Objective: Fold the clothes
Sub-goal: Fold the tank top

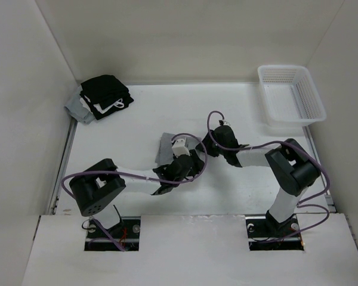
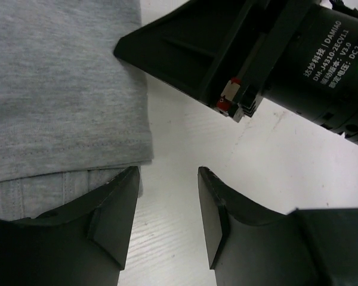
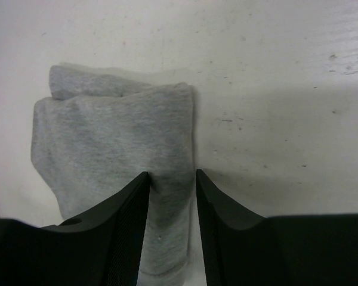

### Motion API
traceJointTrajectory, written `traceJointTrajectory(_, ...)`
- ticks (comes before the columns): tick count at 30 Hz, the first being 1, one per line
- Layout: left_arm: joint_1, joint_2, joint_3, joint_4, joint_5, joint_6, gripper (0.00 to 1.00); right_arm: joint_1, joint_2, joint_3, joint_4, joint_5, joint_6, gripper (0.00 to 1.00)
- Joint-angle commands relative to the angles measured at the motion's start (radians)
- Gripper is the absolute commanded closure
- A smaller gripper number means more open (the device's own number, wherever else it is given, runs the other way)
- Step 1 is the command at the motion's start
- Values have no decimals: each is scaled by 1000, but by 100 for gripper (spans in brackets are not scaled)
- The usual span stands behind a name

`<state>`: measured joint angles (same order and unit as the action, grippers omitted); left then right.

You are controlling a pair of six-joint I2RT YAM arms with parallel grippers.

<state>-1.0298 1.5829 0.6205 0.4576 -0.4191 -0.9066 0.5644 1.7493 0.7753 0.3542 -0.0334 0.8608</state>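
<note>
The clothes [image 1: 164, 149] are one plain grey knit garment, folded into a small bundle at the table's middle and partly hidden by both wrists. In the right wrist view the clothes [image 3: 113, 137] lie flat, and my right gripper [image 3: 172, 173] stands open astride their right edge without pinching it. My left gripper [image 2: 168, 171] is open over bare table, its left finger [image 2: 116, 202] overlapping the hem of the clothes [image 2: 59, 89]. From above, the left gripper [image 1: 186, 159] and the right gripper [image 1: 201, 156] sit close together at the bundle's right side.
A pile of black garments [image 1: 107, 95] on a pale grey one [image 1: 77, 108] lies at the back left corner. A white mesh basket [image 1: 264, 95] stands at the back right. The right arm's black body [image 2: 298, 53] hangs close in front of the left wrist.
</note>
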Motion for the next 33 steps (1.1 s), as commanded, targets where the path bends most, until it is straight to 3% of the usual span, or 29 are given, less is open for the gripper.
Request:
traceJointTrajectory(1,-9,19,30,38,-81,-41,58,-13,19,27,89,-7,23,59)
traceJointTrajectory(15,15,103,-2,82,-138,-212,63,-22,49,35,118,-17,21,65)
traceJointTrajectory(18,29,118,-7,110,-127,-239,66,-25,59,36,134,-25,21,70)
traceJointTrajectory(23,47,135,-30,205,-124,-250,83,-22,67,36,140,-28,21,88)
traceJointTrajectory(28,66,146,-70,254,-116,-284,95,-19,53,30,140,-17,17,92)
traceJointTrajectory(33,38,117,-145,305,-95,-331,97,-33,50,32,147,-11,17,92)
